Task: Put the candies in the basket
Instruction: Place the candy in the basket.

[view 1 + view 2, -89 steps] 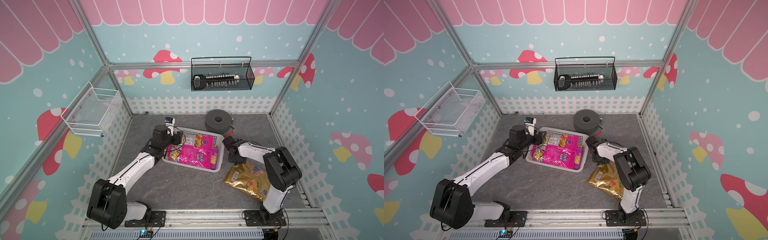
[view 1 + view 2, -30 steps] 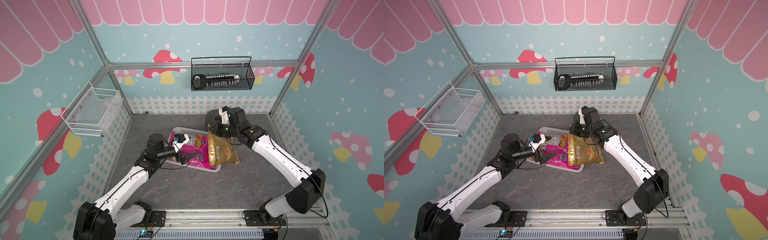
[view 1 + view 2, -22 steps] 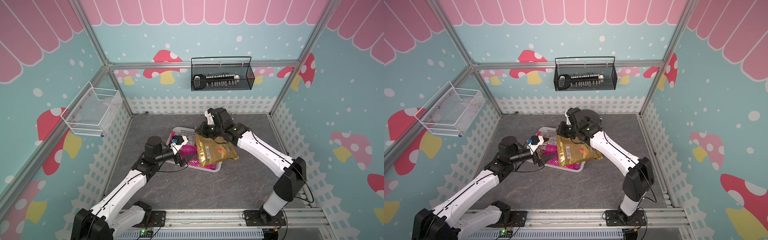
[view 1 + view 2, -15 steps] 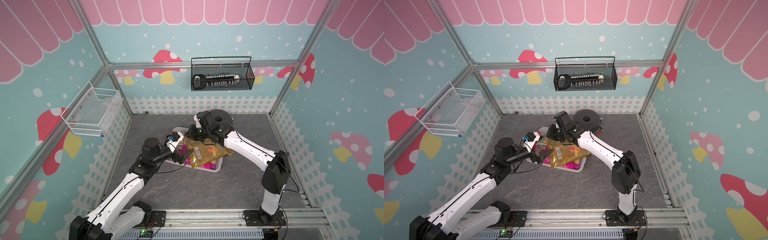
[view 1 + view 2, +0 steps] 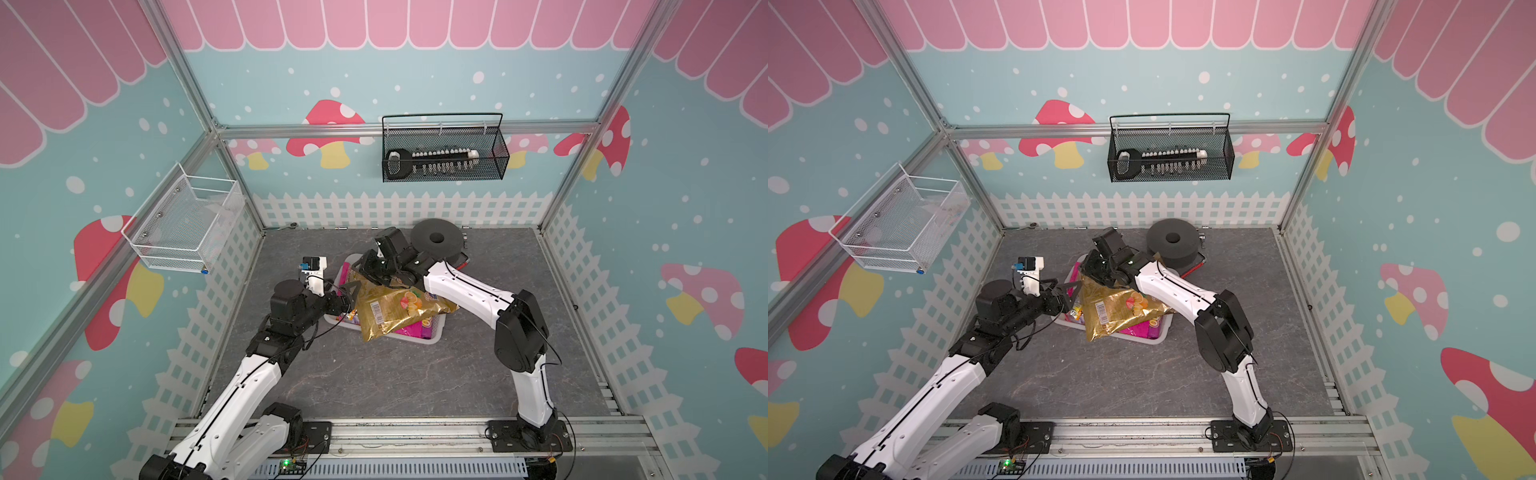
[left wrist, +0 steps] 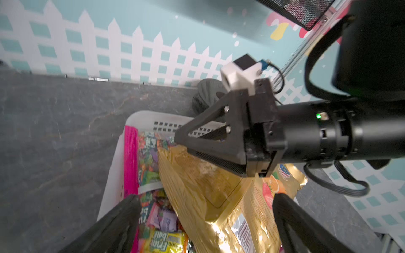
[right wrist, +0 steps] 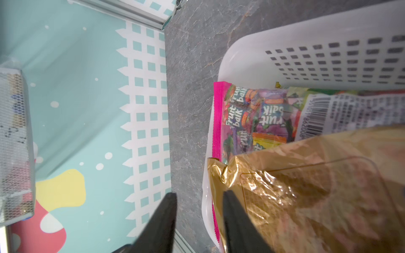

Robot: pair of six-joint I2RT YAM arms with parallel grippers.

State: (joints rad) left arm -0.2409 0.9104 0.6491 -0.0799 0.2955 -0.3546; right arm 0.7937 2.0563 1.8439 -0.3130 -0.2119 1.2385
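Big gold bag [image 5: 395,309] slumped across the white basket [image 7: 252,43], on top of the magenta bag [image 6: 130,160], one corner hanging past the near rim toward the table [image 5: 374,382]. Right gripper [image 7: 199,193] over the bag's far end, fingers [image 7: 162,223] apart, nothing between them, gold foil just beside one, possibly touching. Left gripper [image 6: 207,197] at the basket's left end, high over the candies, fingers [image 6: 114,225] spread wide, empty.

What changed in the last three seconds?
The right gripper lifted the big gold foil candy bag off the table and laid it across the white perforated plastic basket, then parted its fingers, letting go. The left gripper stayed open beside the basket, which did not move.
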